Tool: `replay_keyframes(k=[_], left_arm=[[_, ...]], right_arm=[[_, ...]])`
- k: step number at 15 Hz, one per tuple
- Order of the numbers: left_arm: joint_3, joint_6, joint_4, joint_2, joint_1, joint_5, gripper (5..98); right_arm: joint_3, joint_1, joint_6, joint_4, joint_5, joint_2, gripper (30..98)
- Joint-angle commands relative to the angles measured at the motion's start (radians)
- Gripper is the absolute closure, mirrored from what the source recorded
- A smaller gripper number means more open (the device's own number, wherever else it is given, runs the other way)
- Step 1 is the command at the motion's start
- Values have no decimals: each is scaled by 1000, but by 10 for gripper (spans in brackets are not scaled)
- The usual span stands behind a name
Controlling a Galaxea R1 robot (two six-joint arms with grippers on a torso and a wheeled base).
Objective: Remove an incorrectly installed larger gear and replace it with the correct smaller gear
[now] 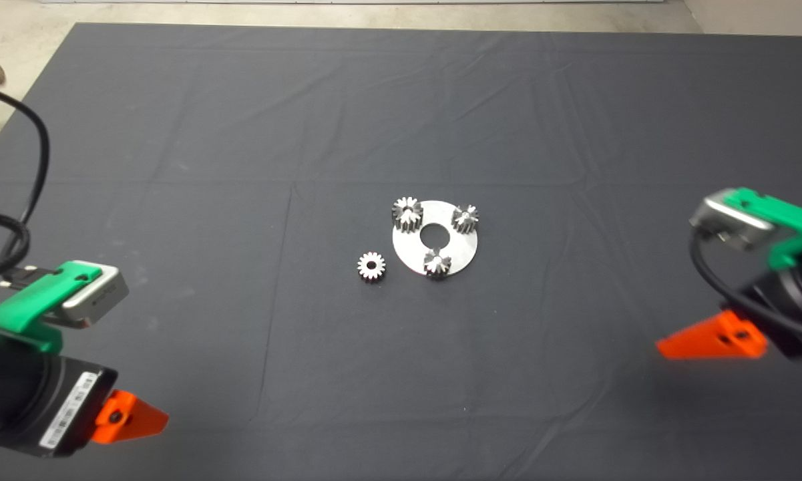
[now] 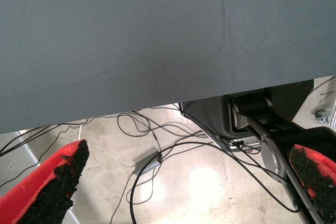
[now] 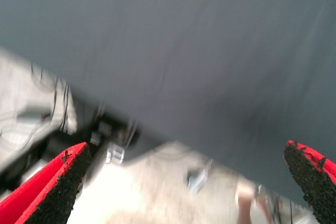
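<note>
Gears first: you have the larger gear (image 1: 407,214) seated on the round silver plate (image 1: 459,252) with two small gears (image 1: 465,218) (image 1: 437,262), and the smaller gear (image 1: 371,266) lying on the mat (image 1: 240,133) just beside that plate. Your left tool (image 2: 184,182) and right tool (image 3: 184,182) sit well apart from them at either side, fingers spread and empty, over the table edge.

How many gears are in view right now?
4. Three sit on the round plate: the larger gear at its upper left, one upper right, one at the bottom. The smaller gear lies on the mat, left of the plate.
</note>
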Motion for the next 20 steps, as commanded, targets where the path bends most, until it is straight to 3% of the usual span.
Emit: replay_keyframes(k=[1,4,8,11,14,17,20], left_arm=[[17,6,-18,-3,-13,50,55],[19,6,-18,-3,-13,50,55],[21,6,-18,3,-13,50,55],[21,6,-18,5,-13,49,55],[21,6,-19,5,-13,50,55],[24,6,-19,5,-11,50,55],[24,6,-19,5,-13,50,55]], right_arm=[[-120,-34,-10,-170,-23,230,314],[-375,-100,-180,-240,-5,378,314],[-691,-174,-403,-285,64,555,314],[-869,-208,-541,-289,76,666,314],[-993,-240,-662,-289,137,745,314],[-1120,-262,-811,-289,140,820,314],[-1148,-262,-886,-290,144,839,314]])
